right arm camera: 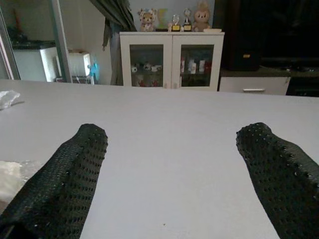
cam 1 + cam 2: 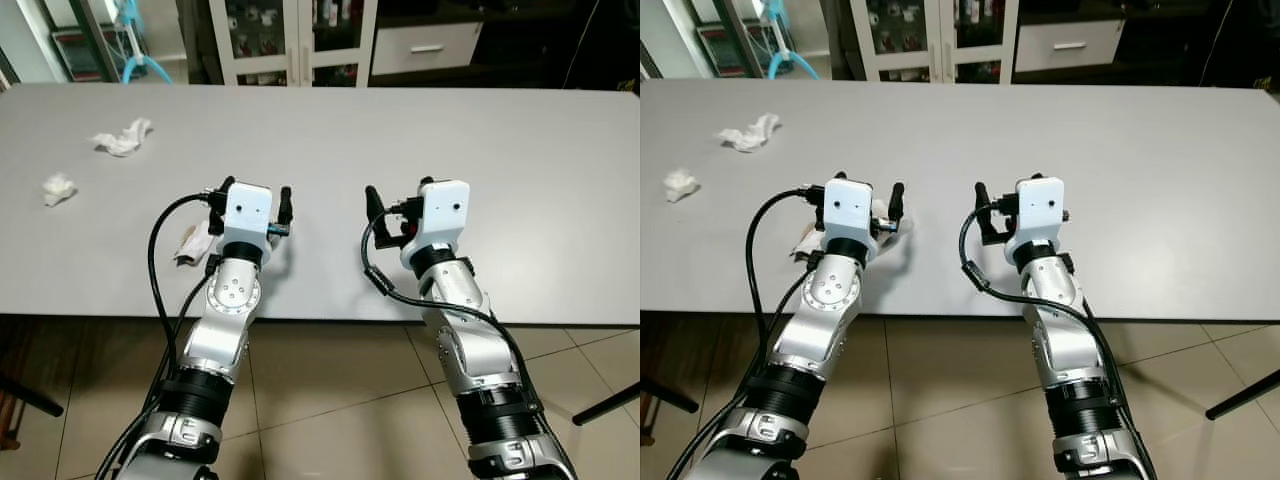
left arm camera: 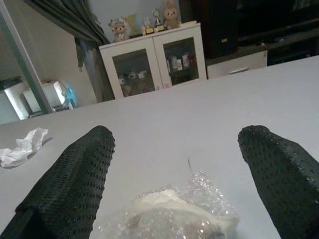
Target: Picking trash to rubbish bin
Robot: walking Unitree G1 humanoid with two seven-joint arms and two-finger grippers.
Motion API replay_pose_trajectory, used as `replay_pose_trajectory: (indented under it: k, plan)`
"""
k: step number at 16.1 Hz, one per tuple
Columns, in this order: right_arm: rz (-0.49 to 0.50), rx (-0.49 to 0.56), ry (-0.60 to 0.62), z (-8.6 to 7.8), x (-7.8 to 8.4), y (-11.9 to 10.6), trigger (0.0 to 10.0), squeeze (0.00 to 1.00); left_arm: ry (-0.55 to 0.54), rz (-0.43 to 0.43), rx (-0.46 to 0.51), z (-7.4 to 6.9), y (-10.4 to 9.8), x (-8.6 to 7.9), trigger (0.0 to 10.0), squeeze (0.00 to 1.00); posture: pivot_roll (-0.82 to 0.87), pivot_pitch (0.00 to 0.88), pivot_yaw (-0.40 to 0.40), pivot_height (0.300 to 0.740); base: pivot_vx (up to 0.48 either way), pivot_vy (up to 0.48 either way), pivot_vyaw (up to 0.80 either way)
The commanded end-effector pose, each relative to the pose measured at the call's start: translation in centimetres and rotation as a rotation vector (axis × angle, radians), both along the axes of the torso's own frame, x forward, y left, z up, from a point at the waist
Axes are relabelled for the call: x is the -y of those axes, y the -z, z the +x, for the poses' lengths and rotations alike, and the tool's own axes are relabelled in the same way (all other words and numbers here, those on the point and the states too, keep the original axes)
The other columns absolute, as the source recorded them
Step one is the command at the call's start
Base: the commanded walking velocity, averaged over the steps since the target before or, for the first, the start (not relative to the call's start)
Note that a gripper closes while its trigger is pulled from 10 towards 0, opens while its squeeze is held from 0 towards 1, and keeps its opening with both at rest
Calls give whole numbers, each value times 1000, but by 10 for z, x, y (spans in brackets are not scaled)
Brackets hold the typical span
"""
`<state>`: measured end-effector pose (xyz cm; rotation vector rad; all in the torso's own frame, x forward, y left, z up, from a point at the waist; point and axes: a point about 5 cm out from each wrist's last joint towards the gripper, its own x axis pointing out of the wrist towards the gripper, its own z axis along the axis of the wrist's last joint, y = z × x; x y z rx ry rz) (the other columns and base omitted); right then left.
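**Both claws apart over near edge of desk; trash lying on desk**

Left claw [image 2: 252,205]: raised over the near edge of the grey desk [image 2: 520,170], fingers [image 3: 75,184] spread wide apart, clamped on nothing. Directly below and between the fingers in the left wrist view: a clear bubble-wrap wad with white paper inside [image 3: 172,214], lying on the desk surface. Same wad visible in the left eye view just to the robot's left of the left wrist, partly hidden behind the arm. No contact visible between fingers and wad.

Right claw [image 2: 395,210]: raised over the near edge of the desk, just beside the left claw, fingers [image 1: 271,169] spread wide apart, clamped on nothing. Bare desk surface between the fingers in the right wrist view.

Further trash on the desk, well to the robot's left: a crumpled white tissue [image 2: 123,138] toward the far side, and a small crumpled paper ball [image 2: 58,188] nearer and close to the left edge. Both well apart from either claw.

Beyond the far edge of the desk: a white glass-door cabinet [image 1: 172,59] with small figurines [image 1: 174,20] on top, and a white drawer unit [image 2: 428,47] beside it. Tiled floor [image 2: 340,400] beneath the desk.
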<state>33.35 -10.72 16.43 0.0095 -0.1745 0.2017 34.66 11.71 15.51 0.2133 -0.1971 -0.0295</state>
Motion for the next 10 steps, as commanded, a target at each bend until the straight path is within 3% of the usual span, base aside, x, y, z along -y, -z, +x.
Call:
replay_pose_trajectory:
  k: [1, 10]
  plan:
    - [3, -8, -2, 1, -1, 0, 10000, 0, -8, 8, -11, 1, 1, 0, 10000, 0, -29, 76, 23, 740, 345, 0, 0]
    - [3, -11, -4, 1, -2, 1, 10000, 0, -18, 8, -9, 2, 0, -1, 10000, 0, -27, 75, 24, 740, 272, 0, 0]
